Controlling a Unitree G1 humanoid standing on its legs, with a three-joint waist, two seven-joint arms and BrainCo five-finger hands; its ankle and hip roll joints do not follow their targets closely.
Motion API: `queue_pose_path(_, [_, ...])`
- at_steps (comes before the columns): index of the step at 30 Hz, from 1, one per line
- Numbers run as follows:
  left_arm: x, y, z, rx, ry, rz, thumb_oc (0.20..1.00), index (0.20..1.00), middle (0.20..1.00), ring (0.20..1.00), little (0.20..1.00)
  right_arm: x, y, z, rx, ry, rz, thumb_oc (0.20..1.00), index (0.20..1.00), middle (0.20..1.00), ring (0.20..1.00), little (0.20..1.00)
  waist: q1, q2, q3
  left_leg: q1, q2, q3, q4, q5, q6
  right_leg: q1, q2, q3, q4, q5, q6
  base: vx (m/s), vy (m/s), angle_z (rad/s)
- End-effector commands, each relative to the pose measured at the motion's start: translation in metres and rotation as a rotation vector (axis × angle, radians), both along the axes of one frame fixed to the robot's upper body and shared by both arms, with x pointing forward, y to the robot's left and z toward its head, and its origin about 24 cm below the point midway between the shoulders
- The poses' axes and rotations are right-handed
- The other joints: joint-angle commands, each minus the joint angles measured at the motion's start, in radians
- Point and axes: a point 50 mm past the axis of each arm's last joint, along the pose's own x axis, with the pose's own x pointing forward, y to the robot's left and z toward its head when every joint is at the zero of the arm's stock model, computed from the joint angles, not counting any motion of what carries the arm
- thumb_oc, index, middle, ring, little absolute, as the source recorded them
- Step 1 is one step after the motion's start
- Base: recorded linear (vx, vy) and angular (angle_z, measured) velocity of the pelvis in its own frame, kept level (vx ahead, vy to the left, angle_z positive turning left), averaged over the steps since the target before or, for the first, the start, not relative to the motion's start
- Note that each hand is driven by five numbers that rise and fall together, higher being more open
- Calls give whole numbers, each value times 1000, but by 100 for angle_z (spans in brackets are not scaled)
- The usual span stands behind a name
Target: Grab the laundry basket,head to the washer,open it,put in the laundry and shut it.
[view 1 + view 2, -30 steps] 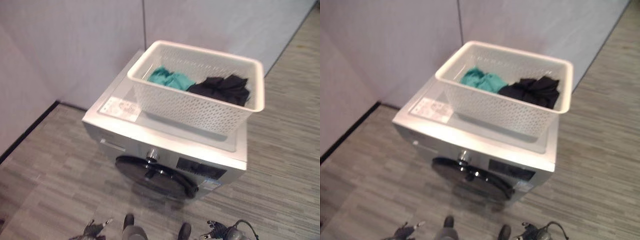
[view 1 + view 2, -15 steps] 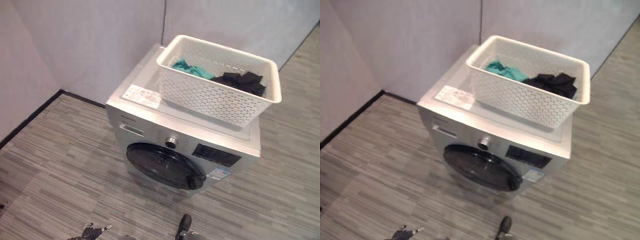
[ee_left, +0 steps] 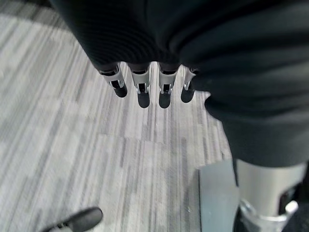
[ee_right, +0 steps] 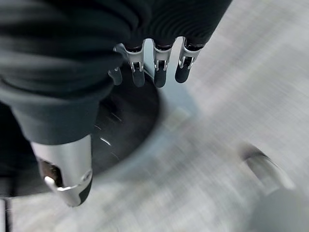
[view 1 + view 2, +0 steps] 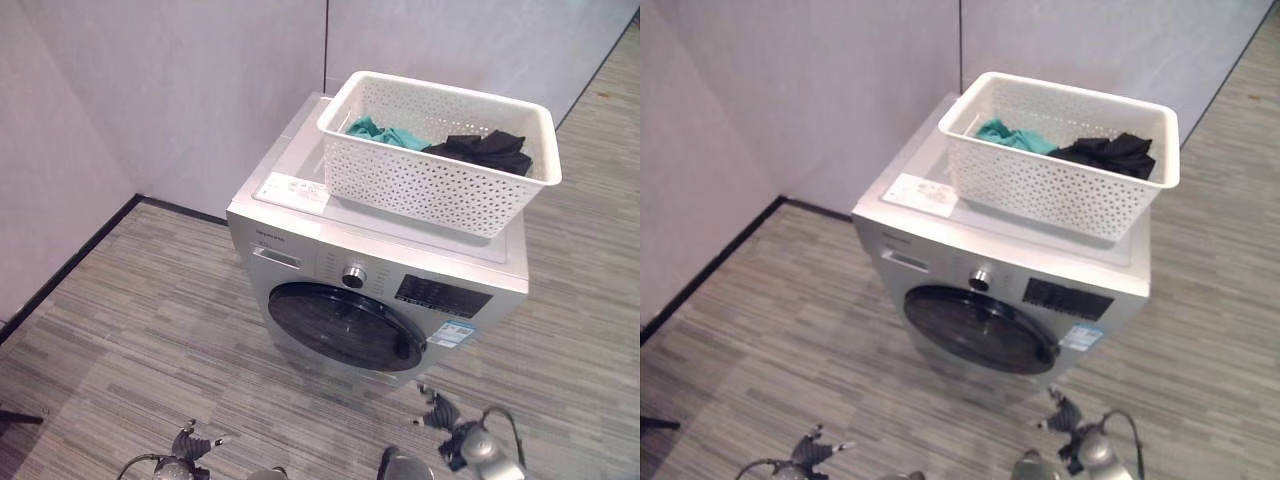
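Note:
A white perforated laundry basket [image 5: 437, 160] stands on top of the silver washer [image 5: 300, 245]. In it lie a teal cloth [image 5: 385, 134] and a black cloth [image 5: 481, 150]. The washer's round dark door [image 5: 345, 327] is shut. My left hand [image 5: 186, 454] hangs low over the floor, its fingers [image 3: 143, 92] straight and holding nothing. Below and in front of the door's right side is my right hand [image 5: 449, 428], open too. Its fingers [image 4: 159, 70] point toward the dark door [image 4: 126, 121] without touching it.
Grey partition walls [image 5: 190, 90] close in behind and to the left of the washer, with a black skirting line [image 5: 70, 265] at the floor. A knob [image 5: 352, 277] and a dark display panel [image 5: 443, 296] sit above the door. Striped grey floor [image 5: 150, 340] lies in front.
The whole picture has shifted, so the camera has moved. My right hand has come into view at the lower right near the door. The basket stays on the washer.

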Motion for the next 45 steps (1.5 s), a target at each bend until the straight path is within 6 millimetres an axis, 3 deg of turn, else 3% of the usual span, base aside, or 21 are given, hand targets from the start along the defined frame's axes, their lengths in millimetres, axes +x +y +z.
queue_pose_path(1, [13, 7, 6, 23, -47, 9, 1000, 1000, 1000, 1000, 1000, 17, 4, 25, -40, -131, 97, 1000, 1000, 1000, 1000, 1000, 31, -40, -12, -93, -34, -54, -6, 25, 13, 80, -78, -22, -68, 9, 51, -14, -163, -20])
queue_pose_path(4, [8, 5, 4, 18, -27, -7, 1000, 1000, 1000, 1000, 1000, 30, 11, 56, -151, -257, 252, 1000, 1000, 1000, 1000, 1000, 27, -49, -25, -93, -9, -57, -26, 40, -5, 108, -66, -41, -112, 4, 48, 9, -129, 6])
queue_pose_path(5, [3, 8, 4, 29, -15, -7, 1000, 1000, 1000, 1000, 1000, 29, 9, 84, -226, -369, 337, 1000, 1000, 1000, 1000, 1000, 14, -49, -33, -87, 4, -59, -44, 56, -14, 118, -52, -49, -130, -2, 46, 12, -112, 17])
queue_pose_path(10, [-9, 5, -3, 13, 24, 65, 1000, 1000, 1000, 1000, 1000, 30, 19, 105, -203, -477, 365, 1000, 1000, 1000, 1000, 1000, 8, -51, -50, -76, 21, -66, -92, 90, -26, 124, -27, -53, -160, -10, 40, -22, -67, 11])
queue_pose_path(19, [-6, -4, -4, -8, 6, 55, 1000, 1000, 1000, 1000, 1000, 43, 47, 104, -224, -490, 520, 1000, 1000, 1000, 1000, 1000, 34, -28, -47, -45, 55, -68, -133, 113, -48, 149, -1, -68, -193, -11, 35, 21, -38, 3])
queue_pose_path(23, [-9, -11, -7, -85, -13, 113, 1000, 1000, 1000, 1000, 1000, 47, 55, 96, -162, -465, 503, 1000, 1000, 1000, 1000, 1000, 42, -17, -39, -38, 68, -59, -136, 119, -54, 147, 3, -61, -193, -14, 33, 8, -9, 1])
queue_pose_path(26, [-5, -10, -4, -135, -74, 185, 1000, 1000, 1000, 1000, 1000, 46, 53, 95, -142, -453, 485, 1000, 1000, 1000, 1000, 1000, 45, -13, -25, -45, 72, -69, -137, 126, -60, 143, 8, -63, -193, -18, 31, 0, 0, 0])
queue_pose_path(36, [10, -13, 6, -173, -161, 111, 1000, 1000, 1000, 1000, 1000, 51, 35, 101, -277, -451, 511, 1000, 1000, 1000, 1000, 1000, 50, -8, 15, -77, 89, -76, -137, 141, -71, 119, 17, -76, -193, -17, 29, -9, -23, 5])
queue_pose_path(45, [31, -21, 22, -294, -328, 164, 1000, 1000, 1000, 1000, 1000, 45, 23, 90, -257, -400, 443, 1000, 1000, 1000, 1000, 1000, 52, -3, 57, -130, 91, -107, -140, 164, -77, 91, 23, -98, -193, -19, 21, -22, -29, 13])
